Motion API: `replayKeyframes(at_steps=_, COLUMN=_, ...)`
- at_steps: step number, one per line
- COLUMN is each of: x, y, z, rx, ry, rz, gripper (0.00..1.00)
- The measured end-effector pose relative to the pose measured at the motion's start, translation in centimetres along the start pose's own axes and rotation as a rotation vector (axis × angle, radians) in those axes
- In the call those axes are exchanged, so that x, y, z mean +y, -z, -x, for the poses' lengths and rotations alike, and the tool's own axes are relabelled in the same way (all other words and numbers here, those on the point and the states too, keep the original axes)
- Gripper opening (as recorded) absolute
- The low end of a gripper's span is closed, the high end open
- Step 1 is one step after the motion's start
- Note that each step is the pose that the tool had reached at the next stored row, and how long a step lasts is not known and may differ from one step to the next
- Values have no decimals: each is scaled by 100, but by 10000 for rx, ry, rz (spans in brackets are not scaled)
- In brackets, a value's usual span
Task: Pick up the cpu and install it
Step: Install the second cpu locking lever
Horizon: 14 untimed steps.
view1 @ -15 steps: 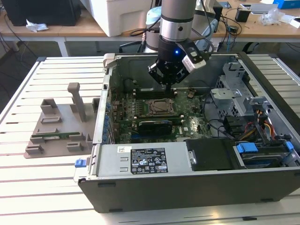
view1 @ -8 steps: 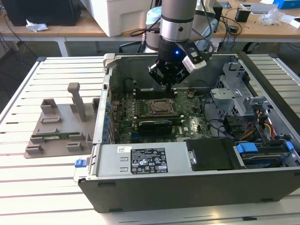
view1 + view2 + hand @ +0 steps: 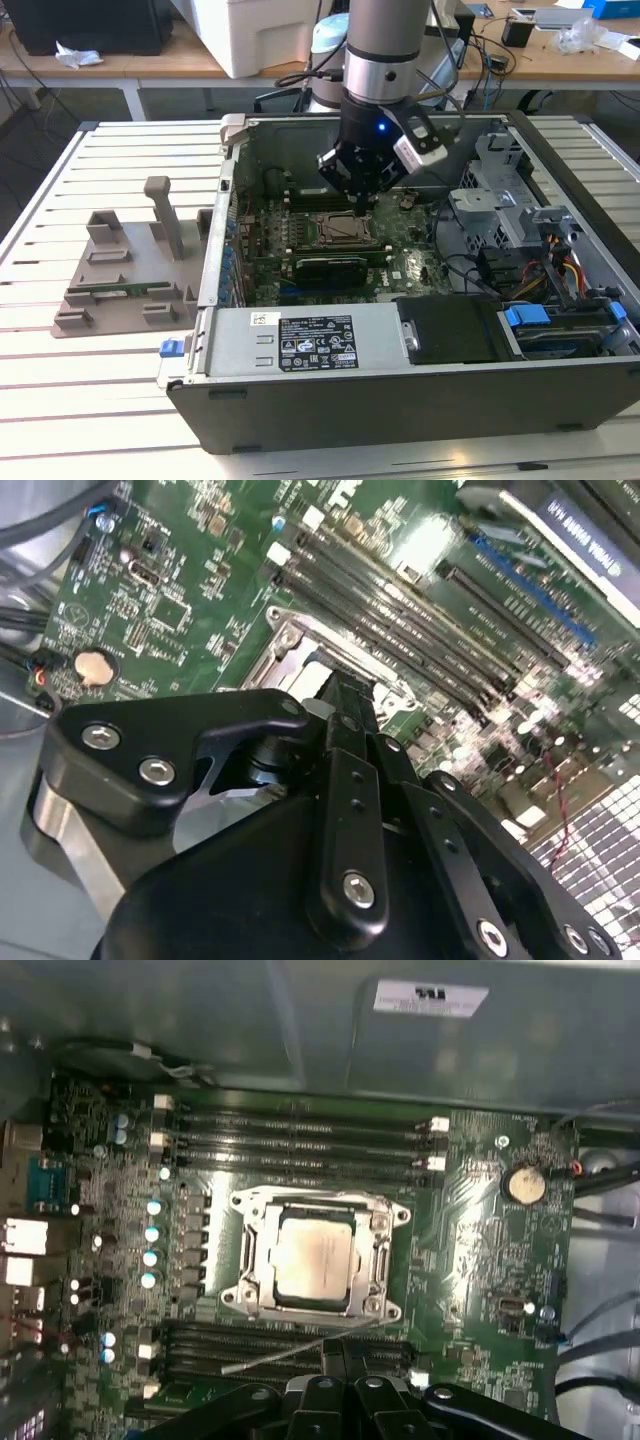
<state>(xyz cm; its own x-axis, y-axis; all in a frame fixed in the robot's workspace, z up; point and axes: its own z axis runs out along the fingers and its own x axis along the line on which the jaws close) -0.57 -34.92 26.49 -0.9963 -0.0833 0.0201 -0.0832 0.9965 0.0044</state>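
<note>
One arm is hanging over the open computer case (image 3: 420, 400), its gripper (image 3: 362, 196) poised just above the motherboard (image 3: 400, 268). The cpu (image 3: 312, 1260) is sitting in its socket (image 3: 315, 1260), silver top up, framed by the metal bracket between the memory slots (image 3: 300, 1135). Black fingers (image 3: 345, 715) are looking drawn together and holding nothing, clear of the chip. One grey moulded tray (image 3: 130, 270) is lying on the slatted table (image 3: 60, 380), at the exterior view's left of the case.
</note>
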Motion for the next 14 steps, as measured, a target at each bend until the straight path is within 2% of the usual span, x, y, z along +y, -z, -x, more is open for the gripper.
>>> replayKeyframes(at_steps=1, x=-14, y=0, z=-2, rx=-13, ry=4, rz=165, gripper=11)
replayKeyframes(at_steps=2, x=-28, y=0, z=-4, rx=-32, ry=9, rz=392, gripper=11)
replayKeyframes(at_steps=3, x=-52, y=0, z=-7, rx=-68, ry=18, rz=826, gripper=11)
replayKeyframes(at_steps=4, x=-73, y=0, z=-10, rx=-98, ry=25, rz=1186, gripper=11)
replayKeyframes(at_steps=5, x=-95, y=0, z=-13, rx=-117, ry=29, rz=1416, gripper=11)
replayKeyframes(at_steps=6, x=-117, y=-3, z=-16, rx=-126, ry=31, rz=1513, gripper=11)
replayKeyframes(at_steps=7, x=-154, y=-17, z=-27, rx=-131, ry=32, rz=1567, gripper=11)
replayKeyframes(at_steps=8, x=-227, y=-37, z=-48, rx=-130, ry=33, rz=1568, gripper=11)
replayKeyframes(at_steps=10, x=-270, y=-55, z=-61, rx=-130, ry=32, rz=1567, gripper=11)
replayKeyframes(at_steps=14, x=-340, y=-138, z=-76, rx=-125, ry=31, rz=1543, gripper=11)
